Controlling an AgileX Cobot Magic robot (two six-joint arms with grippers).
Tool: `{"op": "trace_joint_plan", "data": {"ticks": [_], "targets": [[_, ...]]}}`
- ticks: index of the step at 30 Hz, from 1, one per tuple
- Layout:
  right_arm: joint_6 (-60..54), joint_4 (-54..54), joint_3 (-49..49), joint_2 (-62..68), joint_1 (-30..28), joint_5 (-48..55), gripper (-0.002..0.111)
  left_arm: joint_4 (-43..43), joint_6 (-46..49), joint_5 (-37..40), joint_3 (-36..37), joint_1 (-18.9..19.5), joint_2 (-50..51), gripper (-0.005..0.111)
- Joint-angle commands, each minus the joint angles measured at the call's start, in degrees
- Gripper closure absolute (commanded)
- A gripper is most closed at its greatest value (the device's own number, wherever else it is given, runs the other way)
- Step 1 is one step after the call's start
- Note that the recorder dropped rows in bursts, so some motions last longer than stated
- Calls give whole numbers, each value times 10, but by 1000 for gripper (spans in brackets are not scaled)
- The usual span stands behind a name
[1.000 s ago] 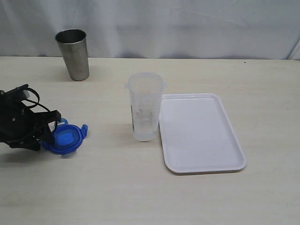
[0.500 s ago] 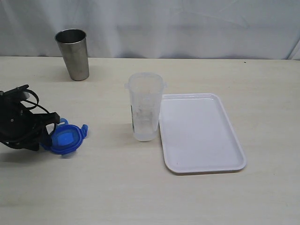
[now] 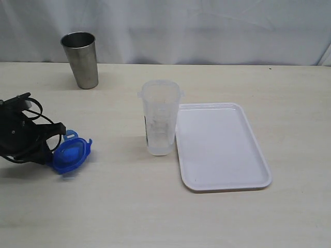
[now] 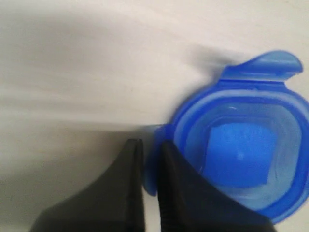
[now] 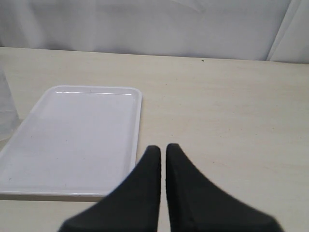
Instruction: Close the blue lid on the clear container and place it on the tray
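Note:
The blue lid (image 3: 71,153) lies at the table's left, tilted up a little. One of its flaps (image 4: 153,159) is pinched between the jaws of my left gripper (image 3: 51,150), which is shut on it. The wrist view shows the lid (image 4: 246,154) filling the frame beside the left gripper (image 4: 150,147). The clear container (image 3: 161,118) stands upright and uncovered in the middle, touching the left rim of the white tray (image 3: 222,147). My right gripper (image 5: 162,151) is shut and empty, hanging near the tray (image 5: 72,140); it is out of the exterior view.
A steel cup (image 3: 80,60) stands at the back left. A white curtain backs the table. The container's edge (image 5: 6,104) shows faintly beside the tray in the right wrist view.
My left gripper has closed on the lid's flap. The lid has shifted slightly left and tipped up on the side away from the gripper. The right gripper is unchanged.

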Motion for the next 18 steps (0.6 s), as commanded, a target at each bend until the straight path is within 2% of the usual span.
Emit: {"op": "trace_joint_plan", "data": {"ticks": [1,18], "targets": [[1,4,2,-3,0,-2,104,4,11,-2,2,3,4,107],[1,4,2,-3,0,-2,104,33,93,-4,0,3,-69,107]]}}
